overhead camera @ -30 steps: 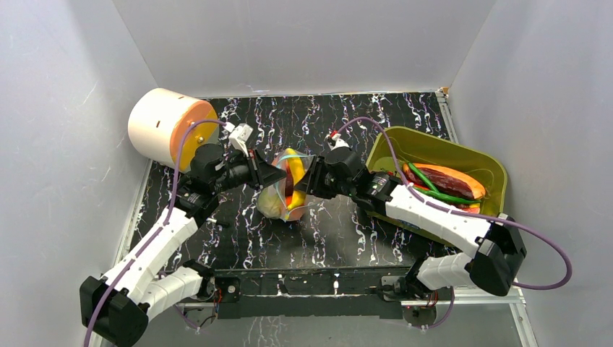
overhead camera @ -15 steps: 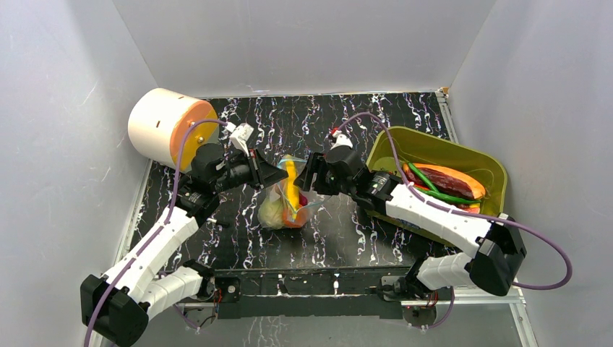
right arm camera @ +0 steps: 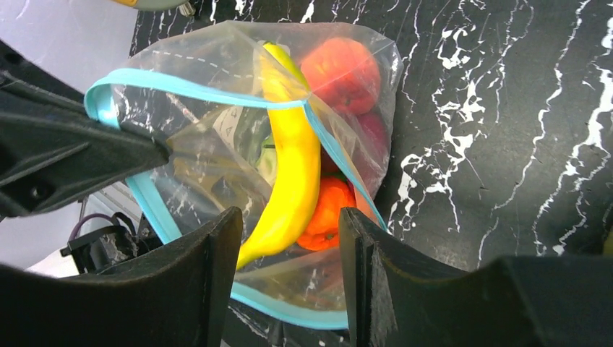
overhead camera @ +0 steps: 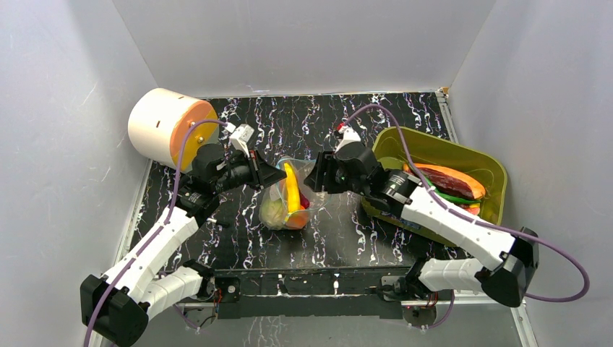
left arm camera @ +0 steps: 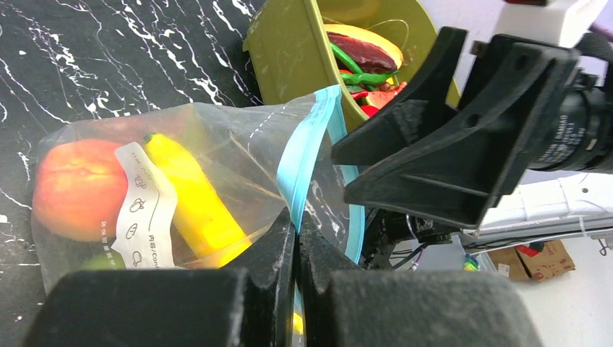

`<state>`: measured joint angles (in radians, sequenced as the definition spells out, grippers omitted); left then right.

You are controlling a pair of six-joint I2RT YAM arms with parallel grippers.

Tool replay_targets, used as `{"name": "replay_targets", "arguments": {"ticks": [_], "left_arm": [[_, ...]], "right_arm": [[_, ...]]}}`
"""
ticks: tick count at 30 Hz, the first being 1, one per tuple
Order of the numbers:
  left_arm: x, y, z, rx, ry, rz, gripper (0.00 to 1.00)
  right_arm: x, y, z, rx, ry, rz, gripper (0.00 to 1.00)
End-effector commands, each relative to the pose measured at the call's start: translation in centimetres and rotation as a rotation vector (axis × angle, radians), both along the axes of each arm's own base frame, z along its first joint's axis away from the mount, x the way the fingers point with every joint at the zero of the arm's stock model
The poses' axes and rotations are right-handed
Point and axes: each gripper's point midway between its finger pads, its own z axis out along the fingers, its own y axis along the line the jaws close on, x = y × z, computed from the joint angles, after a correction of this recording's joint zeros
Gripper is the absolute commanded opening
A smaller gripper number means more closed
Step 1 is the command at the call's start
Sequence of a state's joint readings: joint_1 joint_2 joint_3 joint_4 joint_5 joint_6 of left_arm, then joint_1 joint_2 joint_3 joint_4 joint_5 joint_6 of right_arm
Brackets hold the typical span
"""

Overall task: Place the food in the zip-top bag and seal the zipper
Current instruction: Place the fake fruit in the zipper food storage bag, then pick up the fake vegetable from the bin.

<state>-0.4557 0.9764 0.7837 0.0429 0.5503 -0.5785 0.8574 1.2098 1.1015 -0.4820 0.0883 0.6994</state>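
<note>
Partly done: left claw (left arm camera: 295, 230) pinches teal zipper strip (left arm camera: 303, 144) of clear crinkly plastic bag (overhead camera: 283, 210) w/ yellow toy banana (right arm camera: 290, 166) & peach (left arm camera: 72, 188) inside, right claw (right arm camera: 289, 217) spread, empty, facing its unsealed mouth; sealing left.

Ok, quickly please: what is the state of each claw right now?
Left claw: closed, pinching the blue strip of the bag.
Right claw: open, holding nothing.

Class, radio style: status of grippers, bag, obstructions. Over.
Left gripper shut on zipper. Right gripper open, holding nothing. Zip-top bag unsealed; banana lies across the open mouth.
</note>
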Motion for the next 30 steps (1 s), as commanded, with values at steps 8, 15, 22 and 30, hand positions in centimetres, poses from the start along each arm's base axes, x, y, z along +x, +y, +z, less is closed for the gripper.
{"name": "replay_targets", "arguments": {"ticks": [8,15,22,30], "left_arm": [[0.3,0.4,3.3,0.041,-0.138,-0.013,0.00],[0.3,0.2,3.5,0.035,-0.146,-0.024,0.00],[0.5,0.6,3.8,0.085,-0.175,-0.024,0.00],[1.5,2.7,2.8,0.224,-0.172,0.064,0.00]], "right_arm": [[0.8,-3.2,2.1,-0.107,-0.120,-0.054,0.51],[0.5,-1.9,-0.1,-0.128,-0.084,0.014,0.44],[1.4,-0.6,4.2,-0.042,-0.161,0.017,0.00],[1.3,-0.4,5.4,0.034,-0.176,-0.003,0.00]]}}
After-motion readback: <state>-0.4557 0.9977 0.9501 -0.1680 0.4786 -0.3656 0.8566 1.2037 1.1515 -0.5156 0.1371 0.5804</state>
